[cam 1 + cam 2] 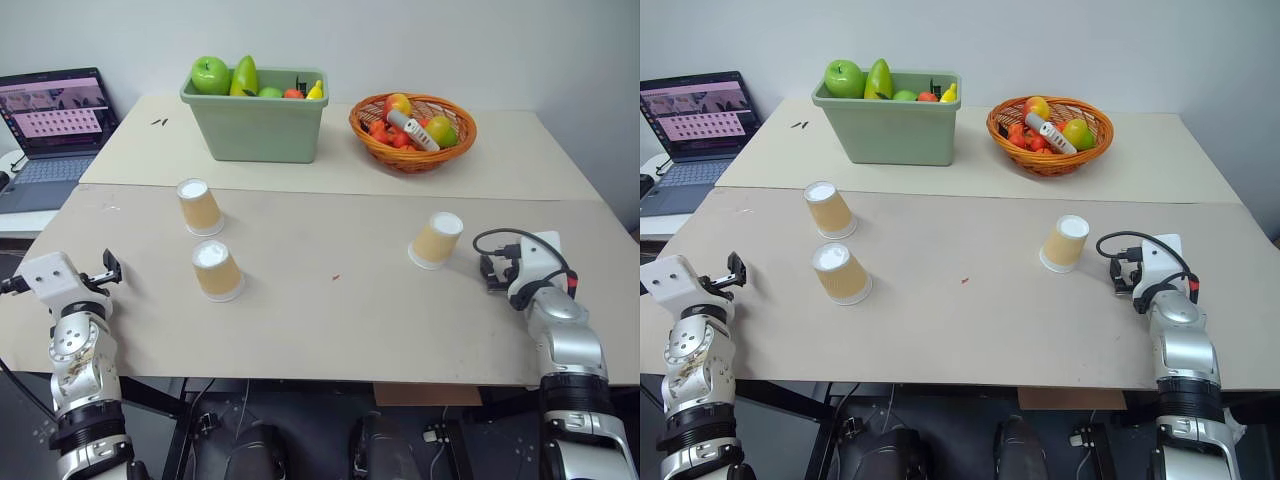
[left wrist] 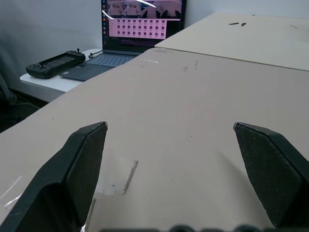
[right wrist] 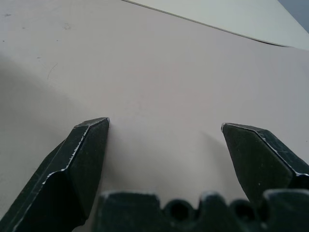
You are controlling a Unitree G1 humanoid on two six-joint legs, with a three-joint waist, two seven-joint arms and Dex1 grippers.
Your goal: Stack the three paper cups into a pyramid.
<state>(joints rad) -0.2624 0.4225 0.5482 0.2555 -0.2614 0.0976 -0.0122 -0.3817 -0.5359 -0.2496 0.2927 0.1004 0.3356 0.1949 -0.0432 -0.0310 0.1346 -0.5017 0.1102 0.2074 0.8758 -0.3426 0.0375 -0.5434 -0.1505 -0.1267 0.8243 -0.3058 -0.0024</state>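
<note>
Three paper cups stand upside down and unstacked on the desk (image 1: pixel 330 330). The far left cup (image 1: pixel 199 207) and the near left cup (image 1: pixel 217 270) stand close together but apart. The right cup (image 1: pixel 436 240) stands well apart from both. The right gripper (image 3: pixel 164 126) rests near the right cup, jaws spread and empty. The left gripper (image 2: pixel 170 126) hangs at the desk's left edge, jaws spread and empty. Behind stand a green bin (image 1: pixel 257 120) of fruit, a wicker basket (image 1: pixel 412 130) and a laptop (image 1: pixel 52 125).
</note>
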